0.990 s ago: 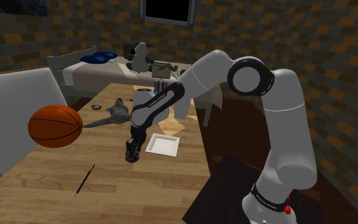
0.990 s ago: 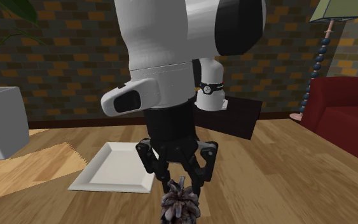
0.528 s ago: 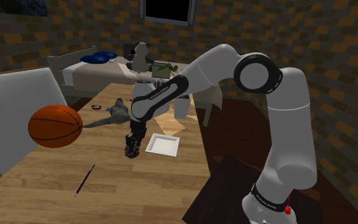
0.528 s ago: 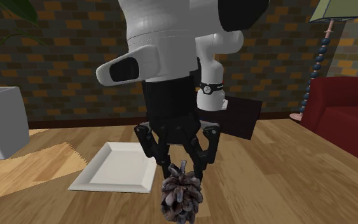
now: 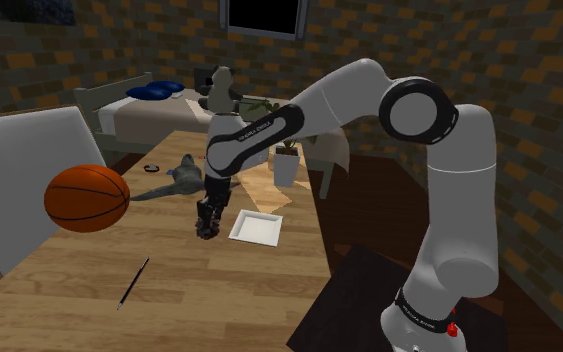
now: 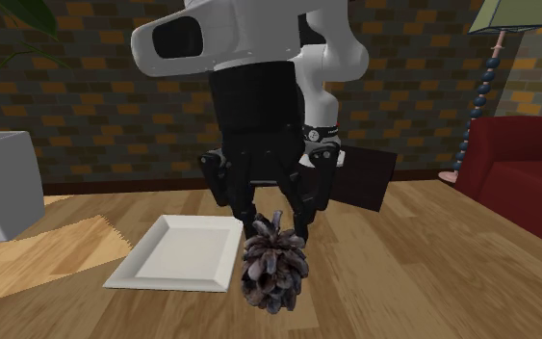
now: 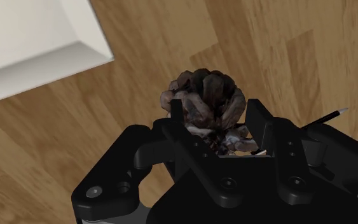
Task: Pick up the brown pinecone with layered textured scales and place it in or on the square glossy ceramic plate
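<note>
A dark brown pinecone (image 6: pixel 274 272) with layered scales hangs in the air above the wooden table, clasped at its top by my black gripper (image 6: pixel 276 227), which is shut on it. In the wrist view the pinecone (image 7: pixel 204 98) sits between the two fingers. In the shoulder view the gripper (image 5: pixel 207 226) with the pinecone (image 5: pixel 205 233) hangs just off the plate's left edge. The white square plate (image 6: pixel 178 253) lies flat on the table, to the pinecone's left in the second exterior view; its corner (image 7: pixel 31 44) shows beyond the gripper. The plate (image 5: pixel 257 226) holds nothing.
An orange basketball (image 5: pixel 87 198) is at the shoulder view's left by a white box (image 5: pixel 24 170). A black pen (image 5: pixel 134 282) lies near the table's front, a grey toy (image 5: pixel 174 178) farther back. A small potted plant (image 5: pixel 286 160) stands beyond the plate. A red sofa (image 6: pixel 529 183) is off to the side.
The arm has risen and lifted the pinecone higher off the table, going about straight up, no nearer the plate. The fingers stay clasped on it.
</note>
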Motion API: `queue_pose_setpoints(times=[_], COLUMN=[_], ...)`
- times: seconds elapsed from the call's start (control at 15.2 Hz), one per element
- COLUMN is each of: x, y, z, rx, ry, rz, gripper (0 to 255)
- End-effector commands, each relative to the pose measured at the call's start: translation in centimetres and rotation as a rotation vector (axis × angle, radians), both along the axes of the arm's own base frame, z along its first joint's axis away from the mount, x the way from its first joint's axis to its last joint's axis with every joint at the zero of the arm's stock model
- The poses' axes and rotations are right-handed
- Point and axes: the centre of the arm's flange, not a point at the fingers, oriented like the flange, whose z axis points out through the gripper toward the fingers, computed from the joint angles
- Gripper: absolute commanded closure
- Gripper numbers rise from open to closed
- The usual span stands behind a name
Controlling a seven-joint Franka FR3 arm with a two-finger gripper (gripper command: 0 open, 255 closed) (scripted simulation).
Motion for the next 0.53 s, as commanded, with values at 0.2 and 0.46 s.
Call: queue_pose_setpoints(times=[0.2,0.46], x=[-0.9,-2.2], y=[-3.9,-9.0], z=[0.9,1.3], rx=[0.000,0.000], ry=[0.000,0.000], rz=[0.000,0.000], gripper=[255,255])
